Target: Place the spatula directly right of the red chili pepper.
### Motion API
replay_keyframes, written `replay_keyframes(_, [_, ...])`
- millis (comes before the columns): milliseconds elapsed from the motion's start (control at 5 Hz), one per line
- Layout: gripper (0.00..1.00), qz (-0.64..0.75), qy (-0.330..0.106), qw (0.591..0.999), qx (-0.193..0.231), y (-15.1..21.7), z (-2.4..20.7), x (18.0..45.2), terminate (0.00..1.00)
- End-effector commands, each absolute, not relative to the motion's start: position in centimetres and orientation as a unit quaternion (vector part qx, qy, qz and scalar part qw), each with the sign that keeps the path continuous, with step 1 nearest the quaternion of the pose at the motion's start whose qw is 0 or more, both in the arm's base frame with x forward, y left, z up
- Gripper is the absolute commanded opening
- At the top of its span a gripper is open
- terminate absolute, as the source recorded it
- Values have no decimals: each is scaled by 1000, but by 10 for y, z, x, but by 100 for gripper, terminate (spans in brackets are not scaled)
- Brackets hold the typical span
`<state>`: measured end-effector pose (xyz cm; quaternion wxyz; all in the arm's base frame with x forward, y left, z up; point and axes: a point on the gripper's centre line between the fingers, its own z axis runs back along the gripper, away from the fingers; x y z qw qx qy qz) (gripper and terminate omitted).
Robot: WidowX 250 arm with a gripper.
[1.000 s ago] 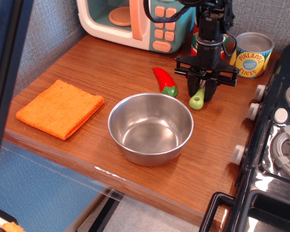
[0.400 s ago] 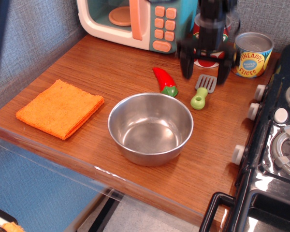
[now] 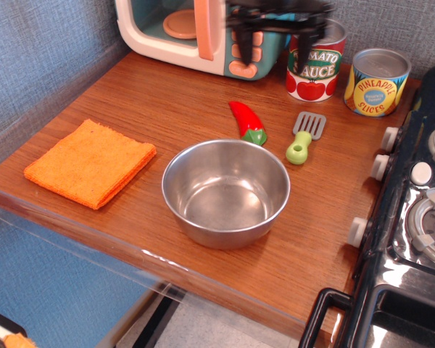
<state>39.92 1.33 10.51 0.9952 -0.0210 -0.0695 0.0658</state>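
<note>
While jaws (image 3: 274,45) spread, spatula (image 3: 303,137) beside pepper (image 3: 246,120).

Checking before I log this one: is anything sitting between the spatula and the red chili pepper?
Nothing visible. The spatula lies just right of the red chili pepper, bare wood between them. The pincer is raised at the back, open.

Gripper (image 3: 273,42) raised at top edge, blurred; fingers (image 3: 241,45) apparently spread, empty.
</note>
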Motion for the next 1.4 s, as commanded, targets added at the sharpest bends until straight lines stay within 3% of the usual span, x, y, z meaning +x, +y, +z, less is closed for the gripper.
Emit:
replay_keyframes(0, [100,14,-48,998,-27,85,89,381,0])
replay_keyframes(1200, [100,-24,-45,999,-14,91,87,377,0])
